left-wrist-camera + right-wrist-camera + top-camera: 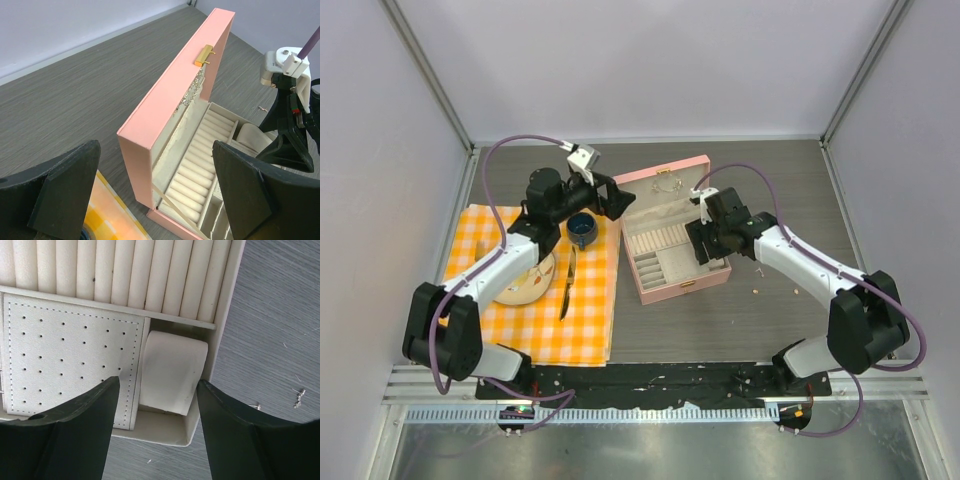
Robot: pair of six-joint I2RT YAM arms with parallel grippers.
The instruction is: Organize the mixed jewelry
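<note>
The overhead view shows a pink box [670, 235] standing open near the middle of the worktop [720, 335], its lid raised toward the far edge. A checked cloth [585, 320] covers the left side and carries a plate [525, 285], a knife [567, 285] and a blue cup [582, 230]. The left gripper [618, 203] hangs between the cup and the lid's left end. The right gripper [705, 248] sits over the right side of the tray. The mixed jewelry [756, 290] lies as tiny pale specks on bare wood right of the box, toward the near right corner; their kinds cannot be told.

From the left wrist, the left gripper [155, 147] has its fingers [65, 185] spread wide with nothing between them. Beyond them stand the lid, its gold clasp [205, 54] and the ring rolls [197, 172]. One speck of jewelry [261, 107] lies on the wood right of the box.

From the right wrist, the right gripper [159, 382] is parted and holds nothing. It hangs above a cream cushion [170, 370] in the tray's corner compartment, beside a perforated panel [70, 355]. Two silvery bits of the jewelry [299, 396] lie on the worktop just outside the tray wall.
</note>
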